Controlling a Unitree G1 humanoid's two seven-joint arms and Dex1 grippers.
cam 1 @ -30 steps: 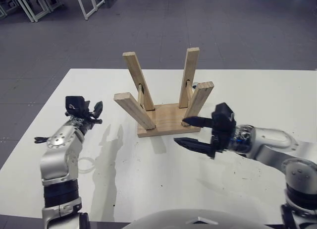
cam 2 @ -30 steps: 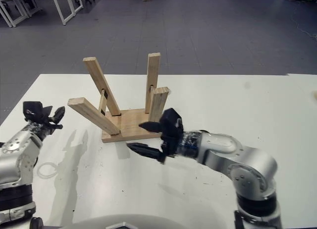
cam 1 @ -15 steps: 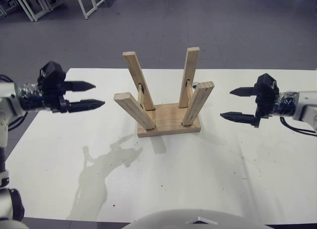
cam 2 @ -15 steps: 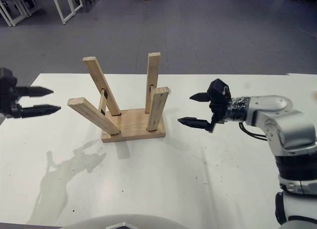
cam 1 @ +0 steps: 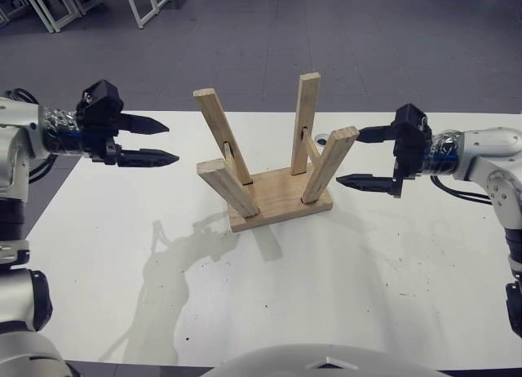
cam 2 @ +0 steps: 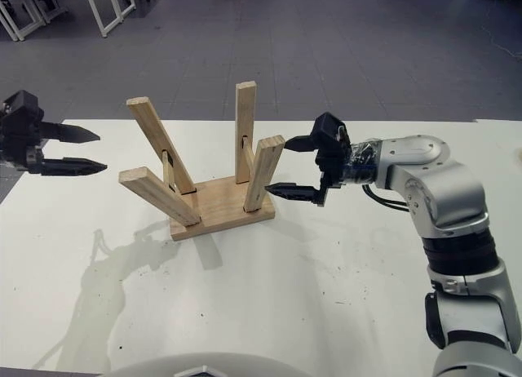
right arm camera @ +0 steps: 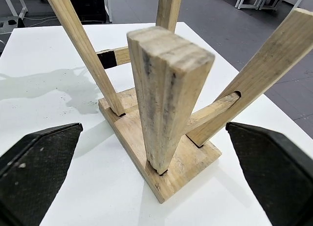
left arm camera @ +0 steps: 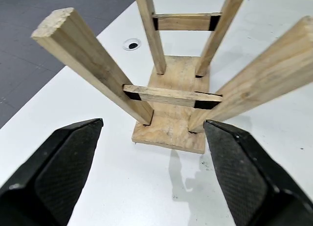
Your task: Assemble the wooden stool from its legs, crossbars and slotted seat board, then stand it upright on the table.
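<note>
The wooden stool stands upside down on its seat board (cam 1: 281, 201) at the middle of the table, four legs splayed upward. Crossbars (left arm camera: 171, 96) join the legs in pairs. My right gripper (cam 1: 348, 157) is open at the stool's right side, and the near right leg (cam 1: 330, 165) stands between its spread fingers (right arm camera: 39, 162); I cannot tell whether they touch it. My left gripper (cam 1: 173, 144) is open, held above the table well to the left of the stool and pointing at it, with nothing between its fingers (left arm camera: 63, 167).
The white table (cam 1: 326, 279) has bare room in front of the stool and on both sides. A small round hole (cam 1: 323, 138) lies in the tabletop just behind the stool. Grey floor and white frames (cam 1: 147, 2) lie beyond the far edge.
My left arm rose, and my right arm swung outward. Over the last half second the right gripper closed in on the near right leg, and the stool turned slightly.
</note>
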